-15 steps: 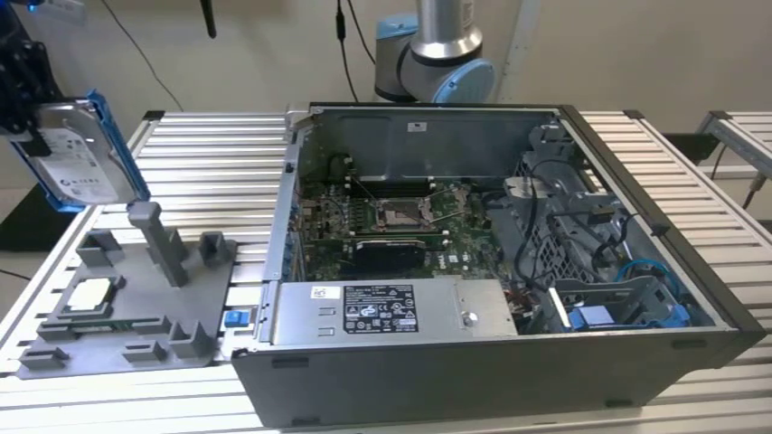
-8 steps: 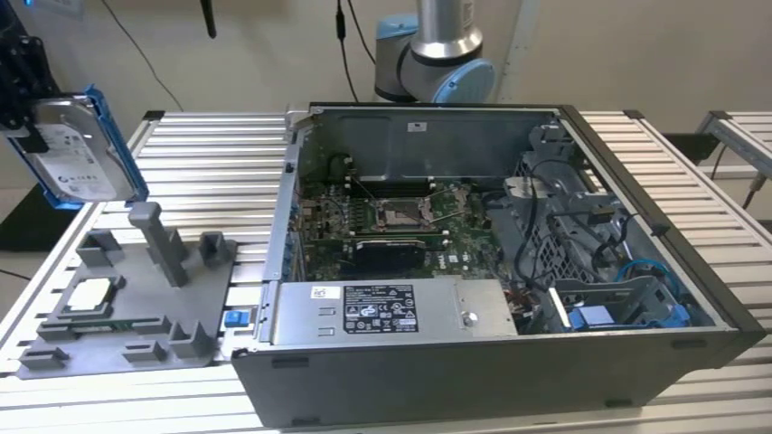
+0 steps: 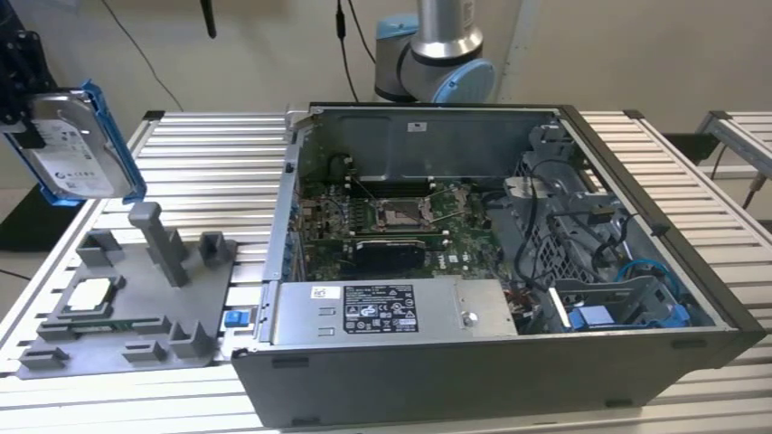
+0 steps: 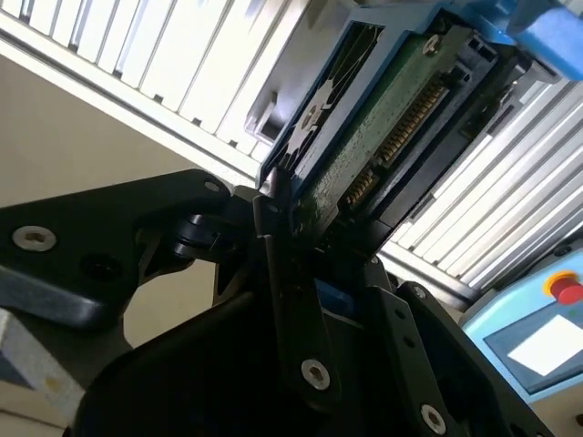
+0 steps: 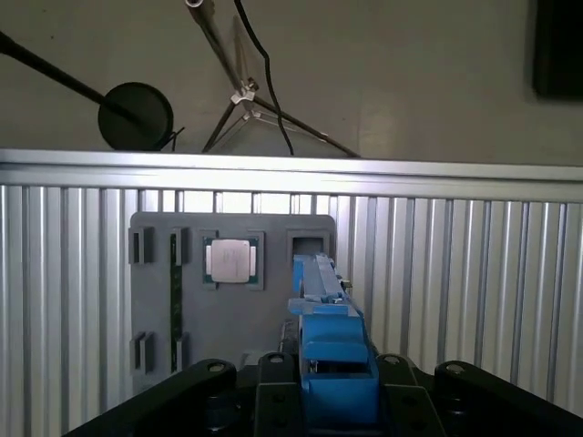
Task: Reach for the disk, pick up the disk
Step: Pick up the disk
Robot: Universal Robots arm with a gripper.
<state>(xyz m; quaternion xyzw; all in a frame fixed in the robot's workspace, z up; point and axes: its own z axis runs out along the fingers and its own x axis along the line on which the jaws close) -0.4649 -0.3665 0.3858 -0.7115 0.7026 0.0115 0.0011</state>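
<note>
At the exterior view's far left, the black claw pinches the disk by its upper end and holds it in the air. The disk stands nearly upright, white label facing the camera, blue rails along its long edges. It hangs above the left end of the slatted metal worktop and touches nothing below. In the second wrist view the dark fingers press against the disk's edge, and its green circuit-board side shows between the blue rails.

Below the disk, a grey fixture plate lies flat on the worktop. A tall post rises from it, and a small square silver-topped chip sits in a recess near its left side. In the first wrist view the disk's blue rail hangs over the empty slot just beside the chip.

A small blue piece lies between the plate and the open computer case. Inside the case are the green motherboard, a grey box with a black-and-white label, and blue cables at the right. The arm's base stands behind the case.
</note>
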